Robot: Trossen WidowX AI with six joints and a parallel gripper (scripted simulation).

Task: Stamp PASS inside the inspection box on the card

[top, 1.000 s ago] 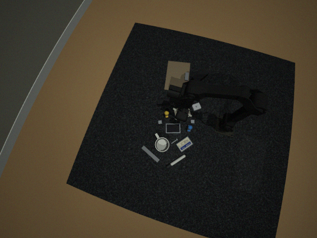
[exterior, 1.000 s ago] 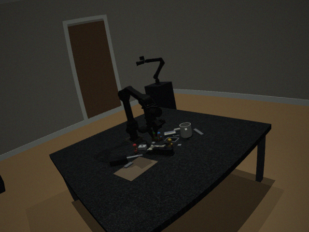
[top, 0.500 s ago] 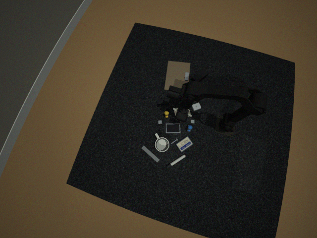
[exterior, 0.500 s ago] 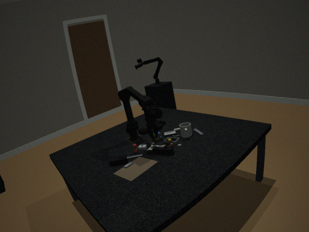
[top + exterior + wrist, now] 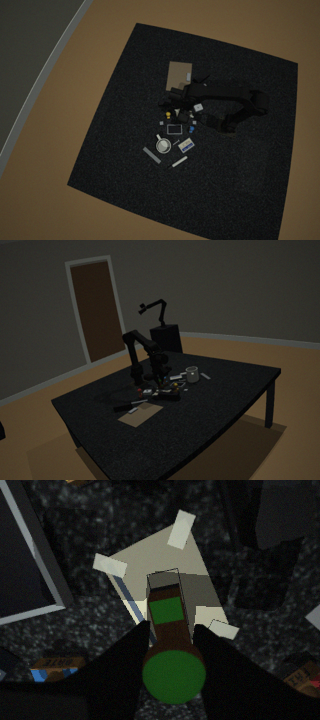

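Note:
My gripper (image 5: 171,629) is shut on the green-marked stamp (image 5: 167,611) (image 5: 160,381), a brown block with a round green knob. The stamp is over the pale taped card (image 5: 145,557) (image 5: 177,112), at the near part of the thin-lined box (image 5: 162,571). The box's visible far part shows no print. The stamp's underside is hidden, and I cannot tell if it touches the card. The dark pad with a grey rim (image 5: 33,545) (image 5: 174,134) lies beside the card. The arm hides the fingers in the top view.
A blue stamp (image 5: 55,672) (image 5: 191,128), red stamp (image 5: 306,680) (image 5: 139,392) and yellow stamp (image 5: 168,114) (image 5: 175,386) stand around the card. A dark block (image 5: 285,515) (image 5: 168,396), white block (image 5: 198,107), mug (image 5: 163,145) (image 5: 192,374) and brown sheet (image 5: 178,73) are also nearby.

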